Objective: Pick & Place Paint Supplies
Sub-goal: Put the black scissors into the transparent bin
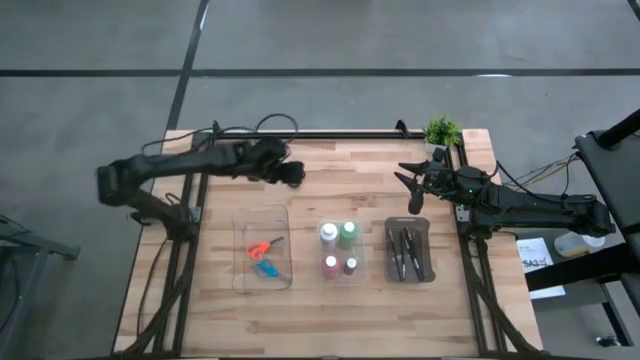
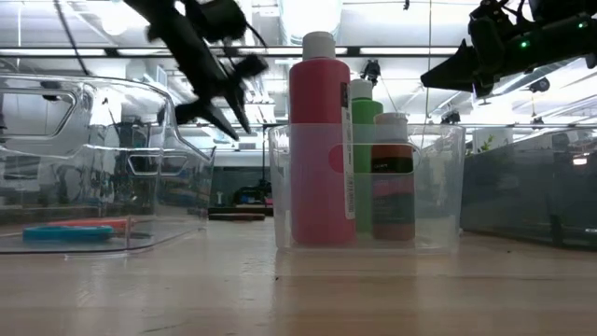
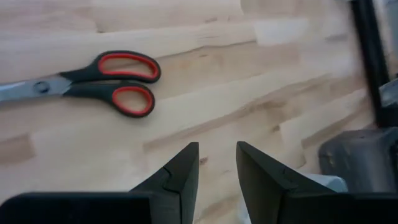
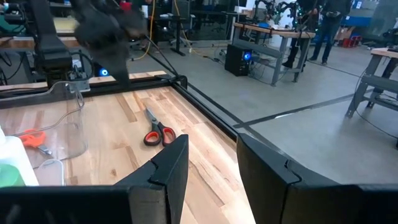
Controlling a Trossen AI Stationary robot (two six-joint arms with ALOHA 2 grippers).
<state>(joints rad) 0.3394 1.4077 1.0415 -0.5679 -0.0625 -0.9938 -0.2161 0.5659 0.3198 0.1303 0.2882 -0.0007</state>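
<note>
Red-handled scissors [image 3: 93,78] lie flat on the bare wood near the table's far edge, also seen in the right wrist view [image 4: 157,132]. My left gripper [image 3: 216,152] hovers open just beside their handles and touches nothing; from above [image 1: 290,172] it hides them. My right gripper [image 4: 211,146] is open and empty, raised over the far right of the table [image 1: 412,186]. Orange and blue scissors [image 1: 265,255] lie in the clear left tray. Several paint bottles [image 1: 338,250] stand in the clear middle tray [image 2: 320,140]. Dark brushes [image 1: 405,250] lie in the grey tray.
A small green potted plant [image 1: 441,131] stands at the far right corner, behind my right gripper. The three trays sit in a row across the table's middle [image 1: 262,212]. Bare wood lies between the trays and the far edge rail [image 1: 340,134].
</note>
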